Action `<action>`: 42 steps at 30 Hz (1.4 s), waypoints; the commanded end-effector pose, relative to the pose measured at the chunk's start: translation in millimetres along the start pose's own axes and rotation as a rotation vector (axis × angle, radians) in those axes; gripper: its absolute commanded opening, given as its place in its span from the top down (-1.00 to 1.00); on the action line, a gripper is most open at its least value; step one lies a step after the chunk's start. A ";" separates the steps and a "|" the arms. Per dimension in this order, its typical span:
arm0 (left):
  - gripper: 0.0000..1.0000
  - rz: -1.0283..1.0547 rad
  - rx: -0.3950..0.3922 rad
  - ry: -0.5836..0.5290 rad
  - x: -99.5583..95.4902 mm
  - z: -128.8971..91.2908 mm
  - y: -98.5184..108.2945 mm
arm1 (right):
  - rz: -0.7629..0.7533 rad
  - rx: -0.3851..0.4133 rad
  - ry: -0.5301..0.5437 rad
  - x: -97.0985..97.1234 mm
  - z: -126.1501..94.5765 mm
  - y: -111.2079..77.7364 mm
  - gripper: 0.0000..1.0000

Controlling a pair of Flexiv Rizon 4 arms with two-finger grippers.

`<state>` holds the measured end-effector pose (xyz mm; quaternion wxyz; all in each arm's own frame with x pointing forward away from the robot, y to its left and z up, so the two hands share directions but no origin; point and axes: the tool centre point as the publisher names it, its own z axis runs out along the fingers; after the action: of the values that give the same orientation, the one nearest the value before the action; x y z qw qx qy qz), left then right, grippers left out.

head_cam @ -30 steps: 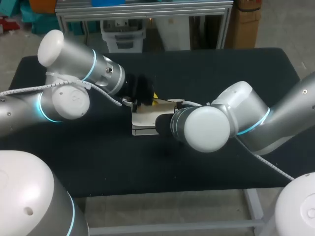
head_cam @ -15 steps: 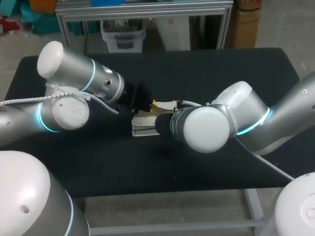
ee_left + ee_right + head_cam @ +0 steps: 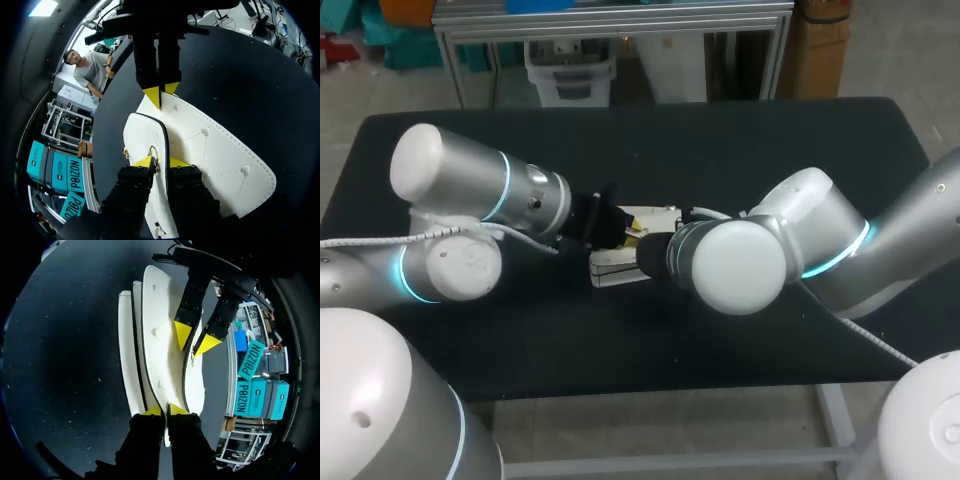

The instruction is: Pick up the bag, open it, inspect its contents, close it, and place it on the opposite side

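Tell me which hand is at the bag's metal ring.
The left hand: the ring lies right at its tips. The right hand pinches the bag at the other end, with no ring.

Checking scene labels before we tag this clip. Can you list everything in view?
bag: 1, white with black edge trim, middle of the table, held between both grippers
ring: 1, metal, on the bag's trim at the left gripper's fingers
table: 1, black, under the bag
left gripper: 1, yellow tips, shut on the bag's trimmed edge
right gripper: 1, yellow tips, shut on the bag's opposite end
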<state>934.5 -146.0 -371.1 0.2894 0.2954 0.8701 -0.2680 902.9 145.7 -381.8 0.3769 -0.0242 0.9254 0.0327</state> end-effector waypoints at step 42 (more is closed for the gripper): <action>1.00 0.025 0.051 0.125 -2.1 -12.1 6.8 | 0.000 0.007 -0.029 2.1 8.3 4.2 1.00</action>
<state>934.1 -135.5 -364.2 0.2598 0.3201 0.8690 -0.2737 906.4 150.1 -383.2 0.3833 -0.0229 0.9229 0.0294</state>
